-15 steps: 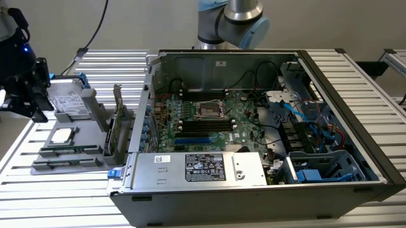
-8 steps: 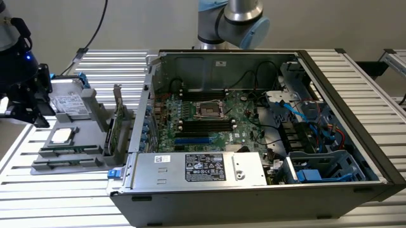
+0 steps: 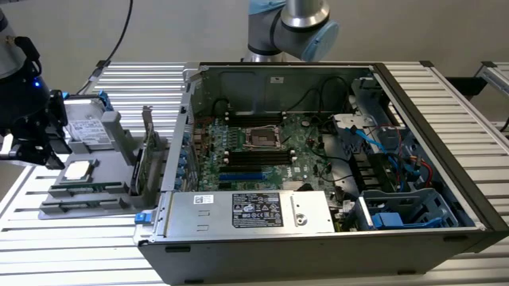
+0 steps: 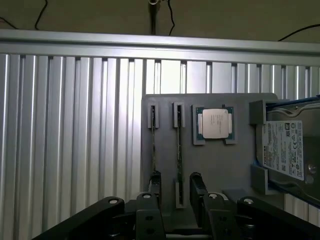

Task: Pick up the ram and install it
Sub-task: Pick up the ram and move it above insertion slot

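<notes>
- The ram [image 4: 179, 150] sits on edge in its tray [image 4: 230, 165] on the worktop [image 4: 70, 150] — not yet lifted.
- The jaws stand open, still above the tray, with no grip yet.
- Picking up and installing in the case [image 3: 318, 253] are both left — its slots [image 3: 256, 156] look empty.

An open computer case [image 3: 302, 256] sits beside a grey tray [image 4: 225, 165] holding a processor [image 4: 215, 122].

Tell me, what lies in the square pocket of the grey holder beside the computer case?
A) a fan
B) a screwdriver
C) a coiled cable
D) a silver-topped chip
D: a square silver-topped chip rests in the grey holder, beside the hard drive.
</notes>
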`<state>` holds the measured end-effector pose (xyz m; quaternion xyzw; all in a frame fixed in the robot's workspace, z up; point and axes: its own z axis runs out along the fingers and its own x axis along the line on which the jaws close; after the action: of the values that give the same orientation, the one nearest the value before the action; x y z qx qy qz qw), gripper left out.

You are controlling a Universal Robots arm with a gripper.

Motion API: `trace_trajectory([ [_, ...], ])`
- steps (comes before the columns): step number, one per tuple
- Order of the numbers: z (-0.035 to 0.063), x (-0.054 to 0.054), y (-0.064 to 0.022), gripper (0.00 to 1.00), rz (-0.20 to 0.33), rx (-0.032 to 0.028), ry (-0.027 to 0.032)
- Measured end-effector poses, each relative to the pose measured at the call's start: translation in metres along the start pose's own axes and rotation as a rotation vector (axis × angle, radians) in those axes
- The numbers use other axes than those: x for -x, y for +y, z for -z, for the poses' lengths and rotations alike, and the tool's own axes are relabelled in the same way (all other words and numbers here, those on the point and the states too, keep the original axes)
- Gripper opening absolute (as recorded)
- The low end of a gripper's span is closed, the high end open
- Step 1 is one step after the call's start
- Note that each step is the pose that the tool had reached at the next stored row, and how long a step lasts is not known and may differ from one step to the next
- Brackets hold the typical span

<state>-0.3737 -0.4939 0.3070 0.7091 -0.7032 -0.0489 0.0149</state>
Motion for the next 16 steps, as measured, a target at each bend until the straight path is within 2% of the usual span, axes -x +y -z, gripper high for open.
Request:
trace_trajectory([
  [2,-0.0028,-0.001,-0.0002,0.37,0.0,-0.005,-0.0002],
  [4,-0.0061,-0.002,-0.0004,0.37,0.0,-0.0075,-0.0001],
  [16,-0.0278,-0.004,-0.0025,0.37,0.0,-0.008,0.0],
])
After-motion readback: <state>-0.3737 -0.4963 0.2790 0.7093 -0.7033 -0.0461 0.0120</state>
